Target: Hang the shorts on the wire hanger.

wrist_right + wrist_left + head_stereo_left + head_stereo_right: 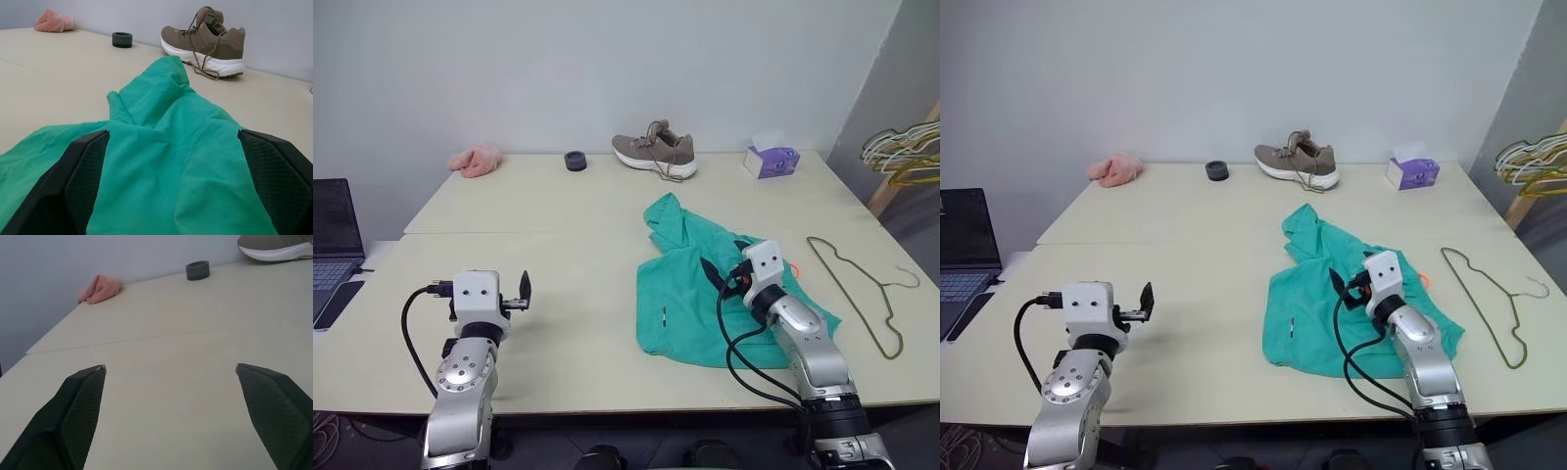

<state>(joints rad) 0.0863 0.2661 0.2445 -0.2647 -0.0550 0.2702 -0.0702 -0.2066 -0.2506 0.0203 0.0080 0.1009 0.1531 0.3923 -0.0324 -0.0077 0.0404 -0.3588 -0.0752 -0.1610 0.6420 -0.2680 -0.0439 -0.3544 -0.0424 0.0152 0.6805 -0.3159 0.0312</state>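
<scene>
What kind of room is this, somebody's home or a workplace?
Probably a lab or test room rather than a home: plain pale tables against a bare wall, a laptop at the side, and unrelated items laid out like props, such as a shoe, teal shorts and a wire hanger.

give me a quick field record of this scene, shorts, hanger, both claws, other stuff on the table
shorts: teal-green, crumpled flat on the table, right of centre
wire hanger: olive-green, flat on the table, right of the shorts, not touching them
left claw: open, empty, over bare table, far left of the shorts
right claw: open, empty, above the shorts, aimed toward the shoe
task state: shorts not yet on the hanger
table: pale, seam running across it
far edge: pink cloth, dark ring, brown shoe, purple tissue box
off table: laptop at left, bunched hangers at right
</scene>
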